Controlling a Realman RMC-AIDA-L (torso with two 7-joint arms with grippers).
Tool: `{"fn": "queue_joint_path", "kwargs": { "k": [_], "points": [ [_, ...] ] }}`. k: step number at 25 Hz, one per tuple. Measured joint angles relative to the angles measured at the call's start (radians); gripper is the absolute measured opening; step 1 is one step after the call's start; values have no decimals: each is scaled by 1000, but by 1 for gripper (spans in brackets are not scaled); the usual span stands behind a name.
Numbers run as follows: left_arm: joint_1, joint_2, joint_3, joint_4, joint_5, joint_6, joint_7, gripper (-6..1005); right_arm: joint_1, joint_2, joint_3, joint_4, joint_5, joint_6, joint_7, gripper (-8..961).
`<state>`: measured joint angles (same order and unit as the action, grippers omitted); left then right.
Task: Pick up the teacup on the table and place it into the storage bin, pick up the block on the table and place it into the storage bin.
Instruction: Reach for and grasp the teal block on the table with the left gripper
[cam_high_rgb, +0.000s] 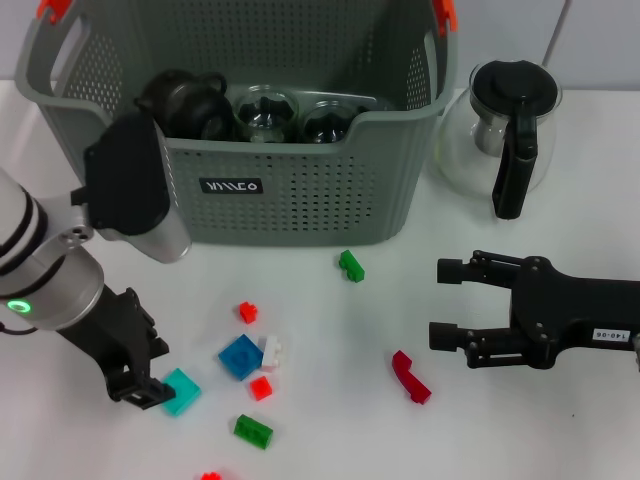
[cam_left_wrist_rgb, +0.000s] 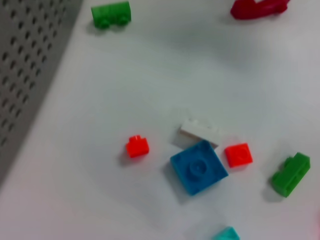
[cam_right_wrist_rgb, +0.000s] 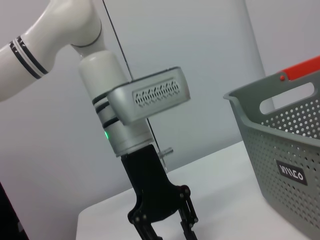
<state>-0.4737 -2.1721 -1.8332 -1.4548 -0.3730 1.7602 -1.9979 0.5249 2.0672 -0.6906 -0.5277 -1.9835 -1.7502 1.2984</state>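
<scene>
The storage bin (cam_high_rgb: 300, 190) bore a small black label (cam_high_rgb: 231, 186) whose white lettering was unreadable. Below it, the left gripper (cam_high_rgb: 150, 388) pointed down, fingers part open just short of a teal block (cam_high_rgb: 181, 391). The right gripper (cam_high_rgb: 447, 303) reached in level, open and empty.

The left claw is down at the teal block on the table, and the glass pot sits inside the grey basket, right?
Not quite. The glass pot stands on the table beside the grey basket, not inside it, as the head view shows. The left claw is indeed down at the teal block.
</scene>
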Motion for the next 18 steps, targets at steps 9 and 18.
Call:
{"fn": "queue_joint_path", "kwargs": {
  "k": [9,18],
  "points": [
    [1,0,86,25,36,-51,-49,527,0,1,3,0,0,0,0,941],
    [6,-1,86,19,34,-82,-112,555,0,1,3,0,2,0,1,941]
  ]
}}
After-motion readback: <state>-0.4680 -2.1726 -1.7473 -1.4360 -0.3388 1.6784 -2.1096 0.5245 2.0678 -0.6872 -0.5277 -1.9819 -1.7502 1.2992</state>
